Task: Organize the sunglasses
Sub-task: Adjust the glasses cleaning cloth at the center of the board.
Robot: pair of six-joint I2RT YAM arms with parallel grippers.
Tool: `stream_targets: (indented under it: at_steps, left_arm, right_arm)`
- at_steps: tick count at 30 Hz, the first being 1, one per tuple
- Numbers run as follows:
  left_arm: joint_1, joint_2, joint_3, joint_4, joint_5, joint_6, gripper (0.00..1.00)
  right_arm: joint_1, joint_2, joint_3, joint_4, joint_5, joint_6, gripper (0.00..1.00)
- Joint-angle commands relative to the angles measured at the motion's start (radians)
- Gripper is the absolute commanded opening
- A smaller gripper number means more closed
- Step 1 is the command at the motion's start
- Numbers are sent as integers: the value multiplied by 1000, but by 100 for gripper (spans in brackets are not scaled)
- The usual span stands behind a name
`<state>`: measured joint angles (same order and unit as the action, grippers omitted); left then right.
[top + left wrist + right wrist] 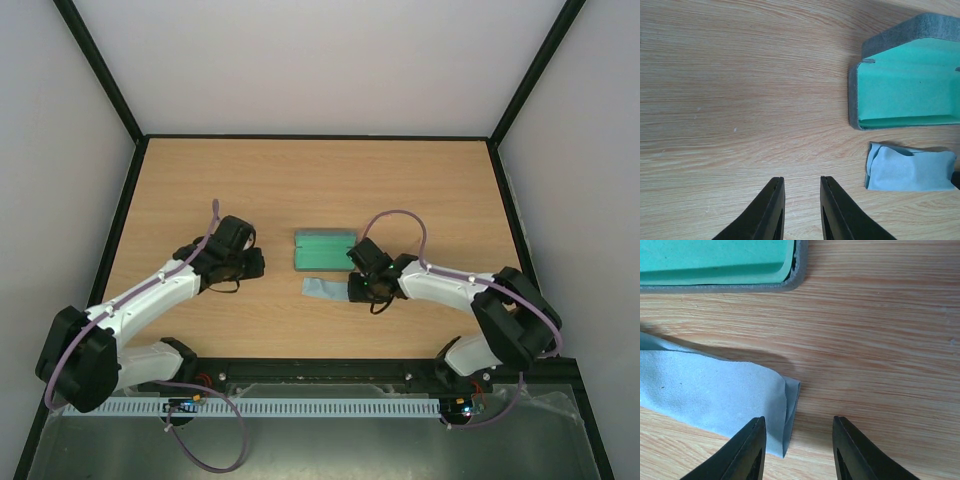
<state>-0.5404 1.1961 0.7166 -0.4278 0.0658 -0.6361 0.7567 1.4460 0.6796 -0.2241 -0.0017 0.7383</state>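
- Your right hand (799, 420) sits low over the counter (200, 180) with its fingers moderately spread and nothing gripped. The folded right end of the pale blue-grey soft cloth (715, 390) lies just inside its left finger.
- That cloth lies loosely folded on the wood, just on the near side of the grey-blue felt case (854, 95). The case is open, and what shows of its green lining is bare.
- Your left hand (801, 179) hovers to the left of the case and apart from it. Its fingers are narrowly parted over bare wood and hold nothing.
- The pink-framed sunglasses appear in none of the three views. They are not on the visible lining or the open counter, and I cannot tell whether the cloth or an arm hides them.
- The step in hand looks like the cloth pickup, with the case opened and waiting.
- For the next move, shift the right hand slightly left so that both fingers straddle the folded edge. Then go down until the tips nearly touch the wood before you close, because the fabric is thin and one finger alone would only push it along.
- Find the sunglasses before you put anything into the case.
- Keep the left hand clear of the case rim.
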Motion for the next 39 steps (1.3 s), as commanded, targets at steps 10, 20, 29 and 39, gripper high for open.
stream_targets:
  at_steps: [10, 20, 29, 39]
  left_arm:
    - [-4, -12, -30, 36, 38, 6, 23]
    - [-4, -10, -30, 41, 43, 11, 23]
    - [-4, -6, -31, 44, 44, 11, 23]
    - [-4, -7, -34, 41, 42, 8, 23]
  right_arm:
    - [72, 122, 77, -107, 151, 38, 33]
    - [93, 147, 45, -119, 186, 63, 16]
    - [93, 130, 3, -123, 219, 57, 1]
    - [99, 0, 77, -189, 299, -23, 1]
